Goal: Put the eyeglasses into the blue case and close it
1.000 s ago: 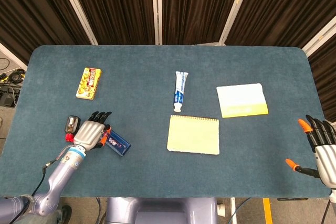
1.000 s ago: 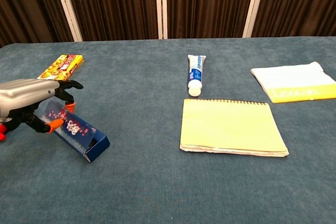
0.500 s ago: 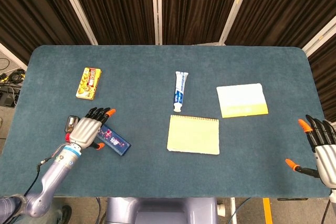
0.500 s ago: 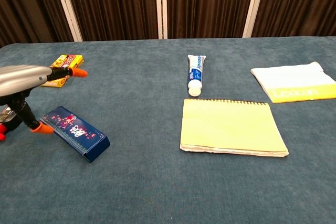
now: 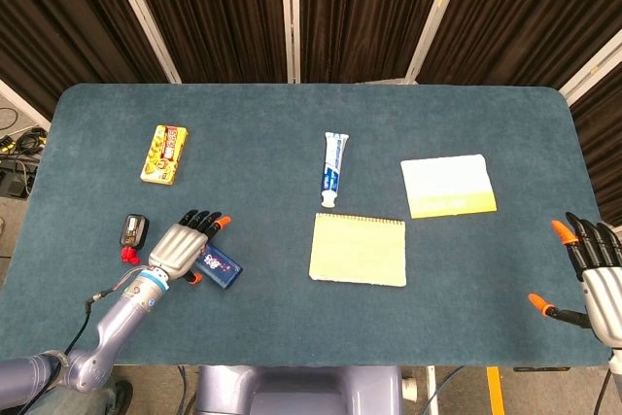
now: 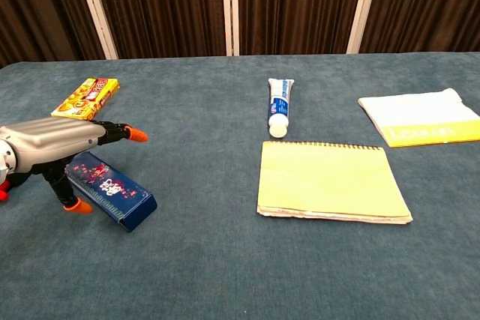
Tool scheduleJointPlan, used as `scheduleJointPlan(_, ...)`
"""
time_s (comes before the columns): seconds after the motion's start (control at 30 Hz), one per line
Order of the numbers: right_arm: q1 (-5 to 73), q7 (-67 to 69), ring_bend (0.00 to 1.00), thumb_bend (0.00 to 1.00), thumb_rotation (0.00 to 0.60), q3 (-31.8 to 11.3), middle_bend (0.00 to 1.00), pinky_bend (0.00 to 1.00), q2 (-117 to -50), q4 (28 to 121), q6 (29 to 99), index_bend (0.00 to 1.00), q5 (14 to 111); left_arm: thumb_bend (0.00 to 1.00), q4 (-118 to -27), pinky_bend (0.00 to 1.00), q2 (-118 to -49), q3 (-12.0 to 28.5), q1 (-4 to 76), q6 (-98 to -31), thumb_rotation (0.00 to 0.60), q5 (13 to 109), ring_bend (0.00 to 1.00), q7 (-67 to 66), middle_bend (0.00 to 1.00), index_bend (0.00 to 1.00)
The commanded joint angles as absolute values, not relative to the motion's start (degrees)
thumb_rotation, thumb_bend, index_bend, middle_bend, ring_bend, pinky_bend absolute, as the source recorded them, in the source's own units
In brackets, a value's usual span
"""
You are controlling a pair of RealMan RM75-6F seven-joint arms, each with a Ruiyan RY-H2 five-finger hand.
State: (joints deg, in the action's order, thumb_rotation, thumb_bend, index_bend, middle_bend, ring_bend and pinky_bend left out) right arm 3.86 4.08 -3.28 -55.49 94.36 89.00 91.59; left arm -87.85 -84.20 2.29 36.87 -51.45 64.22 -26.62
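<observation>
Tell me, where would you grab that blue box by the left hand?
Probably across its long sides near the middle, coming down from above. The blue case lies flat on the table, long and narrow, slanted. The left hand hovers over its far end, fingers spread.
</observation>
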Motion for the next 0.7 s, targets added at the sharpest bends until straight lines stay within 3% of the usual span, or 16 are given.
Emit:
scheduleJointPlan(0.03,3.88,4.04,0.0,0.0,0.6,-3.29,0.0,0.0,-55.5,94.34,89.0,0.02,91.61,0.11,-87.8,0.15,-84.45,2.42,37.21,-51.4,0.6,63.5,0.04,-27.42,0.1,0.23)
scheduleJointPlan(0.1,3.87,4.03,0.0,0.0,0.6,-3.28,0.0,0.0,-55.51,94.35,89.01,0.02,91.63,0.12,-87.79,0.19,-84.59,2.42,37.37,-51.51,0.6,62.98,0.08,-28.07,0.15,0.32)
scheduleJointPlan(0.3,3.81,4.1,0.0,0.0,0.6,-3.25,0.0,0.0,-55.47,94.4,89.16,0.02,91.73,0.13,-87.37,0.22,-85.18,2.28,37.53,-52.04,0.6,61.82,0.14,-29.3,0.24,0.41)
scheduleJointPlan(0.7,3.81,4.09,0.0,0.0,0.6,-3.21,0.0,0.0,-55.46,94.43,89.11,0.02,91.75,0.25,-86.34,0.22,-86.11,2.05,37.52,-52.85,0.6,60.84,0.15,-29.66,0.26,0.44)
